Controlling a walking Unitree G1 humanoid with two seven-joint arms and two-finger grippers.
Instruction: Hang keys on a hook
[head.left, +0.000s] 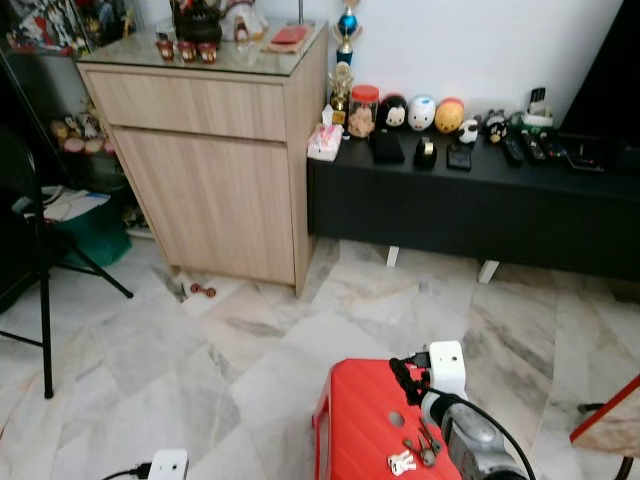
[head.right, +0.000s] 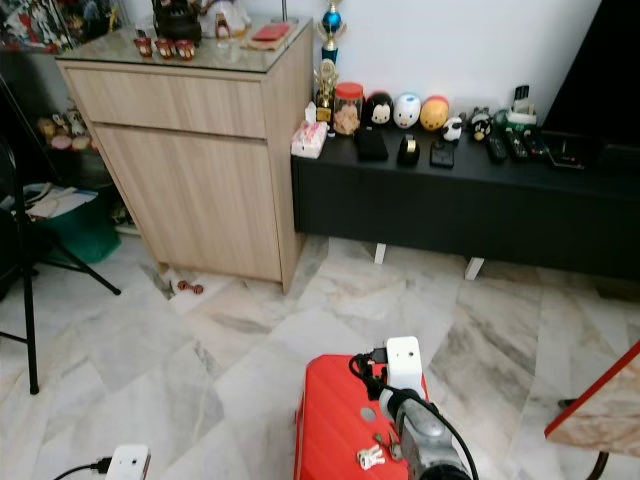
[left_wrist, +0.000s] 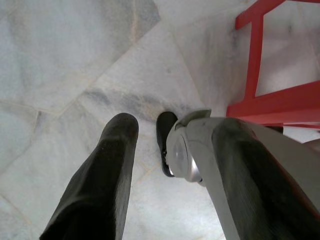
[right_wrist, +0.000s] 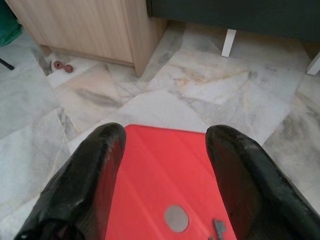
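We find the small bunch of metal keys (head.left: 412, 452) lying flat on the red plastic stool (head.left: 360, 410), near its right front edge, just beside the round hole in the seat. The stool serves as a low surface that puts the bunch within reach. The bunch's long axis appears to run from near-left to far-right; finer detail is too small to tell. Our right pincer (right_wrist: 165, 165) hovers above the seat, fingers spread wide and empty, ready to descend. Our left pincer (left_wrist: 160, 165) hangs over the marble floor (head.left: 250, 340), also spread and empty. We see no hook.
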